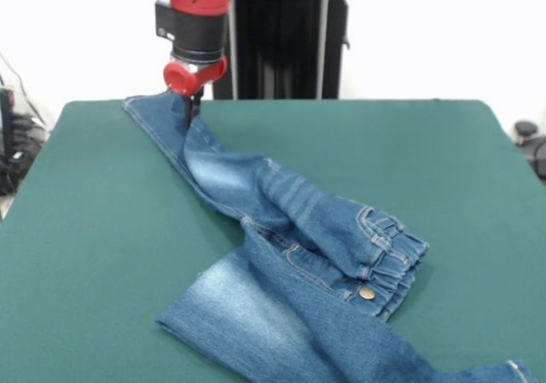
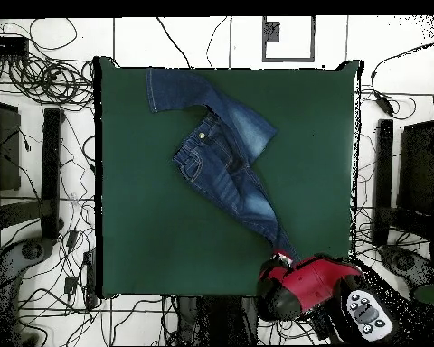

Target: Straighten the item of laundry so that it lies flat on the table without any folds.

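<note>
The small blue denim jeans point(image 1: 299, 255) lie on the dark green table point(image 1: 94, 229). One leg stretches to the far left corner. The other leg is folded over near the front edge and runs out of the picture at the bottom. The gathered waistband point(image 1: 394, 251) and metal button point(image 1: 367, 293) face right. My gripper point(image 1: 189, 114) stands at the hem end of the stretched leg, its dark fingers close together and pinching the denim. In the overhead view the jeans point(image 2: 225, 163) run diagonally, and the red arm head point(image 2: 293, 280) covers the gripper at the leg's end.
The black pedestal point(image 1: 286, 50) stands behind the table's far edge. Cables and stands point(image 2: 40, 181) surround the table on the floor. Bare green cloth point(image 2: 139, 226) shows on both sides of the jeans.
</note>
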